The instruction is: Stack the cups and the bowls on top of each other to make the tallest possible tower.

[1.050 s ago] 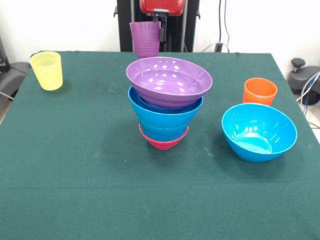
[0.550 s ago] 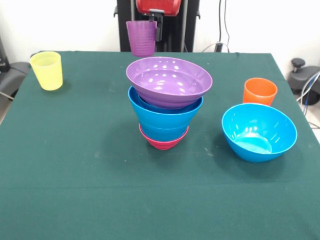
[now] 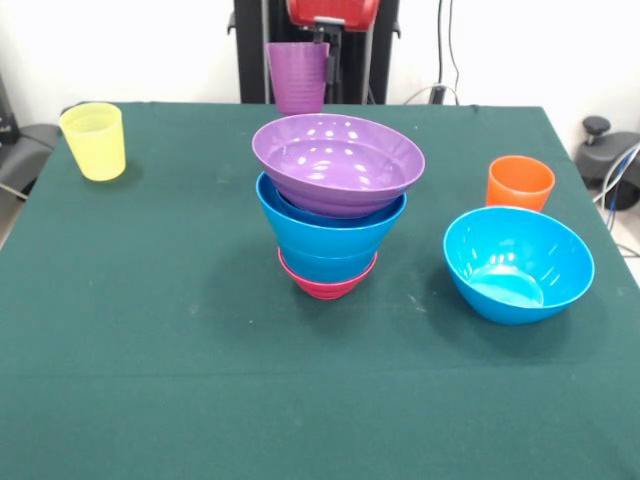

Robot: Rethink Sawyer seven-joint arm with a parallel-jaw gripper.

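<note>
Gripping the translucent purple ribbed plastic cup (image 3: 298, 77) by its right rim, the robot's dark gripper (image 3: 325, 52) hangs at the top centre of the frame below the red arm housing (image 3: 333, 11); its fingers are closed narrowly on the cup wall, and the cup hangs upright in the air, above and behind the stack, touching no bowl.

At the centre of the frame stands the tower (image 3: 331, 205): a small glossy magenta plastic bowl (image 3: 327, 284) at the base, smooth blue plastic bowls (image 3: 330, 236) nested above it and flaring wider upward, and a wide shallow purple plastic bowl (image 3: 338, 164) on top. That top bowl sits tilted, its rim lower toward the right, and ceiling lights glint off its shiny inside.

Right of the tower, well apart from it, a large round blue plastic bowl (image 3: 519, 263) rests on the cloth, leaning a little toward the viewer. Just behind it, at the right middle, stands a small opaque orange plastic cup (image 3: 520, 183). In the upper left corner of the table a translucent yellow tapered plastic cup (image 3: 94, 141) stands alone.

Everything sits on a dark green cloth-covered table (image 3: 150, 330), matte and slightly scuffed.
</note>
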